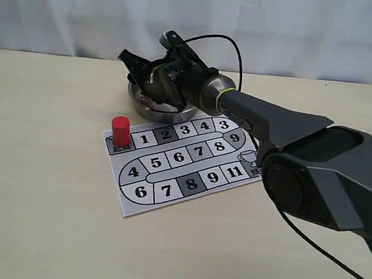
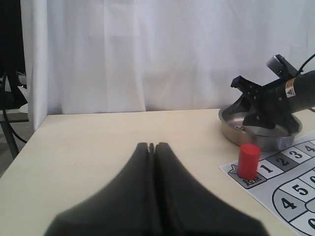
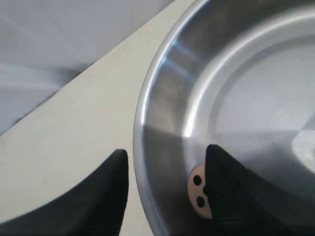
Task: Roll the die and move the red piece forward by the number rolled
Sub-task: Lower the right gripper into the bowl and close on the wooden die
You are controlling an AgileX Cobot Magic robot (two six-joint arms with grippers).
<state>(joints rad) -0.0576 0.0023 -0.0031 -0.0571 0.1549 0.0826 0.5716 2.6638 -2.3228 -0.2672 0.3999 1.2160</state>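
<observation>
The die [image 3: 198,189], a pale cube face showing two dark pips, lies inside the metal bowl [image 3: 162,98] against its wall. One finger partly hides it. My right gripper [image 3: 166,151] is open and straddles the bowl's rim, with one finger inside by the die and the other outside. In the exterior view this gripper [image 1: 134,76] hangs over the bowl [image 1: 154,112]. The red piece [image 1: 120,131] stands upright on the start square at the left end of the number board [image 1: 135,202]. My left gripper [image 2: 151,145] is shut on nothing, high over bare table, left of the red piece [image 2: 248,161].
The printed board [image 2: 295,189] with numbered squares lies just in front of the bowl [image 2: 256,139]. The right arm [image 1: 286,123] stretches across the board's far right corner. A white curtain backs the table; the table's left edge shows in the left wrist view.
</observation>
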